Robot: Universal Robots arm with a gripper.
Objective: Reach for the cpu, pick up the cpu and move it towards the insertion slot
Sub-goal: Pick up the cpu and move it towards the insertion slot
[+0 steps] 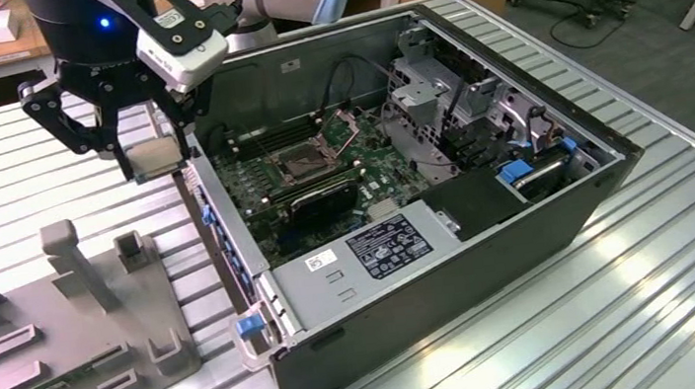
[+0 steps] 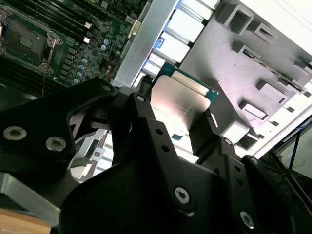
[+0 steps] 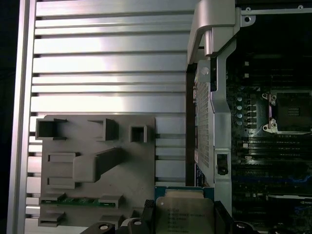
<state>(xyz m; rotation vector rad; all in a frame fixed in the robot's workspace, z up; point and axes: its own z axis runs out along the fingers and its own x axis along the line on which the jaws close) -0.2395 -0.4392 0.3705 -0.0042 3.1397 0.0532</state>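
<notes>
A: How much room is there?
B: The open computer case sits on the slatted table; its near wall stands just beside the gripper.
A: The arm's pose?
B: Hanging over the table between the case and the grey fixture block, the gripper is clamped on the cpu.
A: The insertion slot?
B: On the board inside the case, apart from the cpu; the second wrist view shows the fingers gripping the cpu's edges.

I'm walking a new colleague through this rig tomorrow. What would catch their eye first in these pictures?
First, the black gripper shut on the cpu, held in the air above the slatted table, just outside the open computer case. Inside the case lies the green motherboard with the insertion slot, its dark centre bare. On the exterior view's left sits the grey fixture block.
</notes>
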